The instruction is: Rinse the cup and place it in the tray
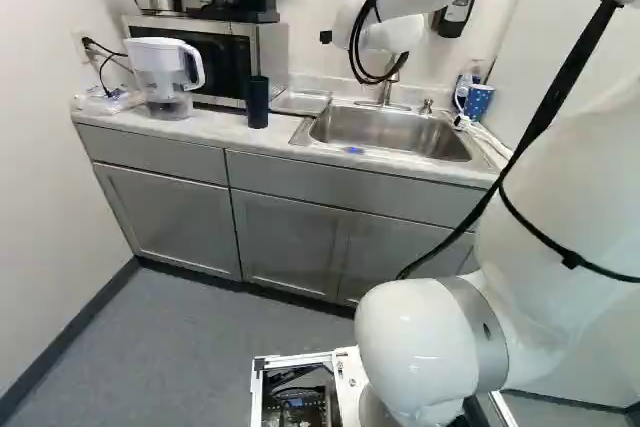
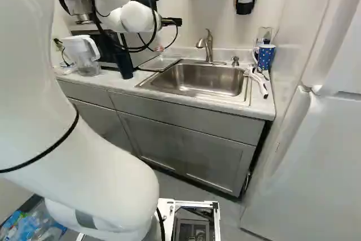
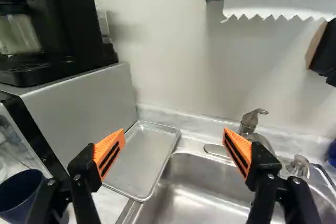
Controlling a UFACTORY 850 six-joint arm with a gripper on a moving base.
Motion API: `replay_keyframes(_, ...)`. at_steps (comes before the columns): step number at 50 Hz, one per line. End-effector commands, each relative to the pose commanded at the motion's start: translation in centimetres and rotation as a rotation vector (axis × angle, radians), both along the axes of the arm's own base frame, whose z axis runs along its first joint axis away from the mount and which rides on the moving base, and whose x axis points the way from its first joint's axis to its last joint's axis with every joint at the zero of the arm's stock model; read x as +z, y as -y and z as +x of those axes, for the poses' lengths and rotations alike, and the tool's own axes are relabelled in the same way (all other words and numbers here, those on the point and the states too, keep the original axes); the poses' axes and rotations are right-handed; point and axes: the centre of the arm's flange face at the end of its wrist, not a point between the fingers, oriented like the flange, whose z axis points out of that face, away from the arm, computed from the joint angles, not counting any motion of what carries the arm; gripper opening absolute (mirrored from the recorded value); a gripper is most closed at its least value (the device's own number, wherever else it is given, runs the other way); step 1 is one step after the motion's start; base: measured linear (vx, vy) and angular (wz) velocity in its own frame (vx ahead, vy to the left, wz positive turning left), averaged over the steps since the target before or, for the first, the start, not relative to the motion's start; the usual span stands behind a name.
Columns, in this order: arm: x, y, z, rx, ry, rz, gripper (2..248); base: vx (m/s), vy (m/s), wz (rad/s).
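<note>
I have the black two-fingered gripper with orange pads (image 3: 174, 137) spread wide, with nothing between its fingers. The dark blue, straight-sided cup (image 3: 20, 195) stands upright on the pale countertop (image 1: 215, 127), low and just outside the finger on the side of the silver-sided microwave (image 3: 86, 114). I take that for the task's cup, though a blue mug with white spots (image 2: 265, 56) stands well off beyond the other finger, past the sink.

The shallow silver metal tray (image 3: 143, 158) lies ahead of and below my open fingers, between the microwave and the stainless steel sink (image 3: 202, 184). The brushed metal faucet (image 3: 249, 123) rises behind the sink, ahead of the finger farther from the cup.

I judge this to be the start of the job: the cup has to be picked up before any rinsing. My next move should swing the gripper toward the cup and lower it until the wall sits between the pads, then close gently. Coming down from here, the nearer finger could clip the rim and tip it, or knock the microwave's edge, so I'd line up first.
</note>
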Motion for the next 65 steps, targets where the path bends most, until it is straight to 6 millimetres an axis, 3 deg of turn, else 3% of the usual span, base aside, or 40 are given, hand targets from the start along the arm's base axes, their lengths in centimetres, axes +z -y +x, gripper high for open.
replay_keyframes(65,0.01,0.08,0.48,-0.001,-0.001,0.000,247,0.064,-0.012,0.006)
